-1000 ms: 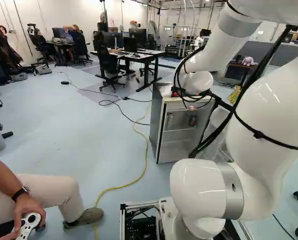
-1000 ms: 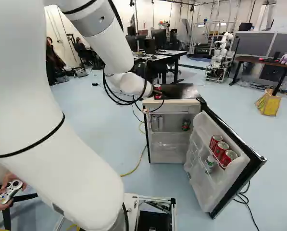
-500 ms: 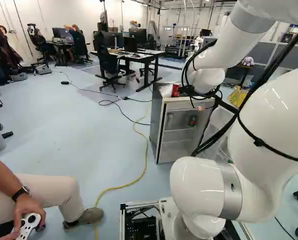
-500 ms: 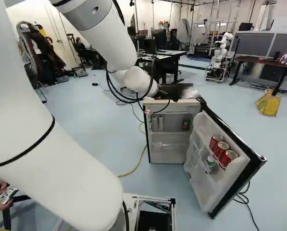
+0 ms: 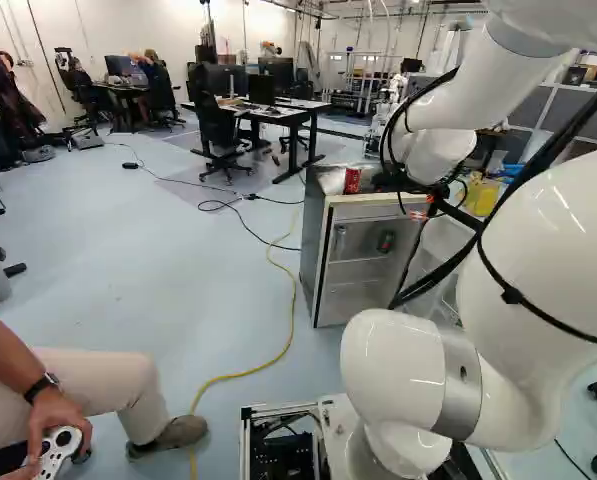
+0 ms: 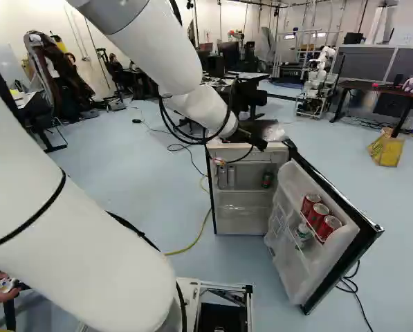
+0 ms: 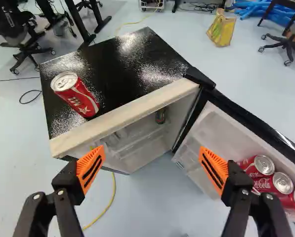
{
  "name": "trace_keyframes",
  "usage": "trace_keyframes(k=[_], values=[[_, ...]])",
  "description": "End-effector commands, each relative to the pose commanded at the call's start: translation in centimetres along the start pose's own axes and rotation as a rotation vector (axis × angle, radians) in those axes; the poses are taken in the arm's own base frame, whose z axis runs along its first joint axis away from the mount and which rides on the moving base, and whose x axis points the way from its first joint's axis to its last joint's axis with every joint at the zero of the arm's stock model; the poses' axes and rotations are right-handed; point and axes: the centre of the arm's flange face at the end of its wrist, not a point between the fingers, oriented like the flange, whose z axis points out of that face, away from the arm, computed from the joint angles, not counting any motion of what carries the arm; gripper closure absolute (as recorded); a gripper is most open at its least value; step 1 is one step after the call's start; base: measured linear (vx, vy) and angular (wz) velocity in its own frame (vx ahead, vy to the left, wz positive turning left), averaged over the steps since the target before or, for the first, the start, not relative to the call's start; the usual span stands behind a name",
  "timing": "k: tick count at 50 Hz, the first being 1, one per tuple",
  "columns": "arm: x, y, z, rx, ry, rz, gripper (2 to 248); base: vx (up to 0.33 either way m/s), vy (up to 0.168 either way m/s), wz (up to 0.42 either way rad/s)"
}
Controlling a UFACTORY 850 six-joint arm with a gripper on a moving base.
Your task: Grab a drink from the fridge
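While cables cross in front of my pincer (image 6: pixel 260 142) in the left base view and make its outline hard to read, my wrist view gives both fingers plainly: they stand wide apart, released, with nothing gripped between the orange pads (image 7: pixel 90 169). Taking straight ahead of me as twelve, the fridge (image 7: pixel 117 64) lies at twelve o'clock, and its roof cuts off most of the inside from my wrist view. Just the lower part of a dark can (image 7: pixel 160 116) peeps out below the front edge, also at twelve. Pale containers (image 6: pixel 227 177) on the same shelf are too indistinct for me to name. At three o'clock the open door (image 7: pixel 226 133) carries three red cans (image 7: pixel 280 183); my finger covers a bit of the nearest, and the view's edge crops the farthest. A white and green bottle (image 6: pixel 303 232) below them in the right base view I cannot make out from my wrist.

Between ten and eleven o'clock, a single red can (image 7: pixel 77 95) stands upright on the fridge's glossy black top, near the front edge and well clear of my fingers. It has a silver lid with its tab, glossy red sides, white lettering and a white star. My arm covers its corner in the right base view.
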Motion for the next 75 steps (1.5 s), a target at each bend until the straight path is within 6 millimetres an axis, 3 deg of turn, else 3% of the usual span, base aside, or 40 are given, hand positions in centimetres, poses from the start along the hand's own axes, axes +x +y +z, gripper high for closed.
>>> trace_keyframes(k=[75], values=[[3.0,11.8,2.5,-0.191,-0.027,0.182,3,0.0,0.0,0.0]])
